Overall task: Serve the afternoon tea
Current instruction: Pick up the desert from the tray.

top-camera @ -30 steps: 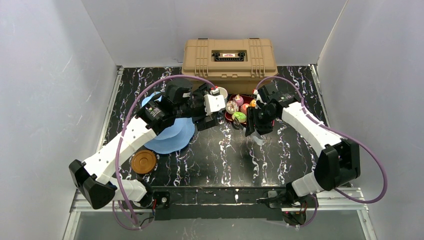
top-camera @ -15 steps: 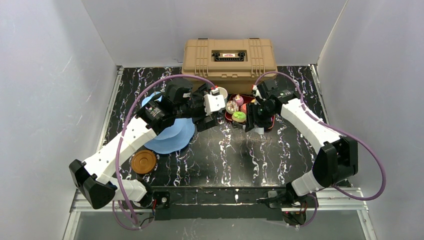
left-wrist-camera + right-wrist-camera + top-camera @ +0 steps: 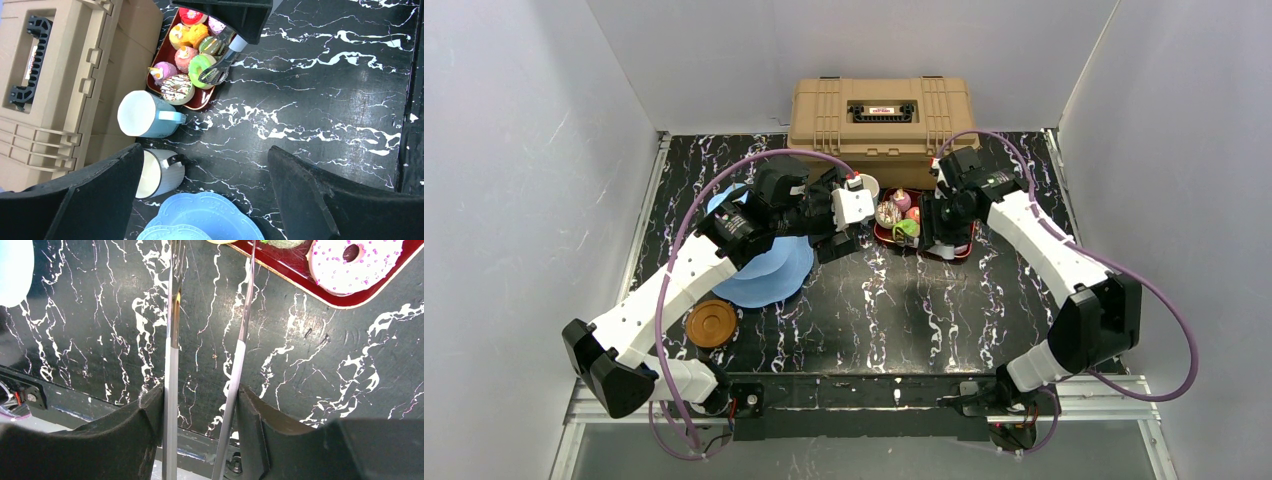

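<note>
My left gripper [image 3: 204, 152] hangs open and holds nothing, above the table beside the white mug [image 3: 160, 172] and the light-blue mug [image 3: 145, 115]. The top tiers of the light-blue cake stand [image 3: 200, 217] lie just below it; the stand [image 3: 764, 275] sits under the left arm. My right gripper [image 3: 200, 395] is shut on the metal tongs [image 3: 172, 340]. Their tips [image 3: 215, 72] rest at the green donut [image 3: 200, 62] among several toy cakes on the dark-red tray [image 3: 200, 102]. A brown saucer [image 3: 712, 323] lies near the left front.
The tan toolbox [image 3: 882, 115] stands at the back, close behind the mugs and tray. A white sprinkled donut [image 3: 350, 260] sits at the tray's near corner [image 3: 300, 280]. Grey walls close in both sides.
The right arm has moved slightly back with the tongs, bringing the tips to the green donut. The left arm has not moved.
</note>
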Robot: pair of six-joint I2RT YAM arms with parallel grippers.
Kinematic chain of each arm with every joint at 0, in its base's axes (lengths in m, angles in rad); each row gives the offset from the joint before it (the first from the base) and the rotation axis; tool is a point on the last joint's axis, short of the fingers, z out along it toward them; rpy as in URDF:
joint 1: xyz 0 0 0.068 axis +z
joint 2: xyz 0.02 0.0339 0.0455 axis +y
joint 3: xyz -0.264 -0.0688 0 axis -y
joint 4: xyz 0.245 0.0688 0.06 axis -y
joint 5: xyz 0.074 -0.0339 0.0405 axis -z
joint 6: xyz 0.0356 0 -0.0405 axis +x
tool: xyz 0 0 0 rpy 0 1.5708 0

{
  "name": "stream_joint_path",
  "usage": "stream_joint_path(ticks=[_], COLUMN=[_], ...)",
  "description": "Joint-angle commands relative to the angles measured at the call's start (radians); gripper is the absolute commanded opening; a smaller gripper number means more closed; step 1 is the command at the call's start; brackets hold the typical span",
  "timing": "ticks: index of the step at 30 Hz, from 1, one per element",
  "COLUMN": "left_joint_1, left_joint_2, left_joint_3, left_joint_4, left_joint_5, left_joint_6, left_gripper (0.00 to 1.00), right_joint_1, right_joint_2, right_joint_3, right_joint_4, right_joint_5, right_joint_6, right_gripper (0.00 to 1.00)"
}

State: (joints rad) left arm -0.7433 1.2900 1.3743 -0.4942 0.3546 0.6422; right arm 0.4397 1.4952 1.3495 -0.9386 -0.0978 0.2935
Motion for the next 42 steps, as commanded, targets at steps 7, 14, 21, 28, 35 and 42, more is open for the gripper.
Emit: stream_joint_path(ticks=[7,14,21,28,35,42], left_joint_1=[0.003,0.004,0.003,0.003,0.003,0.003], left_joint_2=[-0.041,-0.043,-0.048,-0.057,-0.066,-0.081], left_joint_3=[-0.001,-0.005,-0.004,0.001,0.001,0.003], left_joint_4=[0.003,0.004,-0.004,-0.019,-0.029,-0.038], left_joint_5=[0.018,0.024,0.024,0.03,0.021,0.013], left_joint_6=[-0.015,-0.019,-0.019,-0.021,-0.024,-0.027], left_gripper=[0.91,0.91,0.91,0.89,0.89,0.89], right_joint_1=[-0.002,-0.002,-0.002,-0.003,-0.002,-0.002], right_joint_2=[0.055,0.081,0.103,0.043,-0.064,-0.119], right_joint_3=[0.045,0.023,0.005,-0.015,-0.041,-0.079], right_joint_4=[0.036,0.078,0.1,0.118,0.144,0.167], right_joint_5=[0.04,0.044,0.049,0.083,0.081,0.071], right_joint_6=[-0.019,-0.014,-0.013,-0.014,-0.007,0.0], right_gripper=[0.57,0.57,0.52,0.27,0.13,0.03])
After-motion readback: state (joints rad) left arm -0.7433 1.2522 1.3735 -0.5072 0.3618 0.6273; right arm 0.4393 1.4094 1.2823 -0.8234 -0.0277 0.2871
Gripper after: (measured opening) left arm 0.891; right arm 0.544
